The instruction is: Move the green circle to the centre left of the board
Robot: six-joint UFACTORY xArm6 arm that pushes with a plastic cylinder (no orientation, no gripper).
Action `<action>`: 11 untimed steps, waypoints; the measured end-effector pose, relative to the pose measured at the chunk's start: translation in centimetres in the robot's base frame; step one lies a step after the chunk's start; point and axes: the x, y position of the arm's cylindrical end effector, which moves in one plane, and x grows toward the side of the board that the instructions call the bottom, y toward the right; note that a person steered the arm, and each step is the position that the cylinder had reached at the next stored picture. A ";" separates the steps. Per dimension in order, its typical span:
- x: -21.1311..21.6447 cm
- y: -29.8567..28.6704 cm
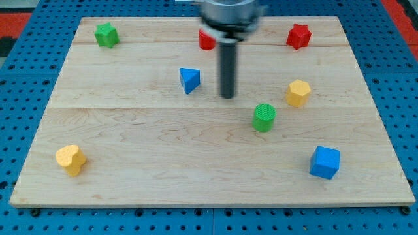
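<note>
Green circle (264,117): upright, right of the table's middle, slightly toward the near side. Nothing touches it.

My tip (227,96): down on the table, up-left of the green circle, near but apart, with bare wood between them. No pincer on this arm, only the rod, so there is nothing to spread or press together.

Around the circle: yellow hexagon (298,93) just to its right and a little farther back, apart from it. Blue triangle (189,80) left of the tip. Blue cube (324,162) near the right corner, well clear. Red block (207,40) at the far edge, partly hidden behind the arm; shape unclear. Red star (298,36) far right. Green star (106,34) far left. Yellow heart (70,159) near left.

Table (130,196): light wood on a blue pegboard.

Step in hand, as I judge it: approach. The push has not begun; the circle sits well short of the centre left.

Next move calls for: getting the tip round to the circle's right side, since it now stands on the wrong side for a leftward shove. The gap between circle and hexagon is narrow, so the tip should enter with care. Then a long straight push left. The lane toward centre left looks open, passing nearer than the triangle and farther than the heart. A round block may slip off the rod if struck off-centre.
</note>
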 end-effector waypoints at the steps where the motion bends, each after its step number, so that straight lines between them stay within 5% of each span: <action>1: 3.2 5.2; 2: 5.8 6.9; 4: 6.7 -10.4; 5: 5.1 -14.3; 6: 5.9 -7.2; 7: 4.5 -7.5; 9: -0.4 -23.1; 11: 1.0 -15.0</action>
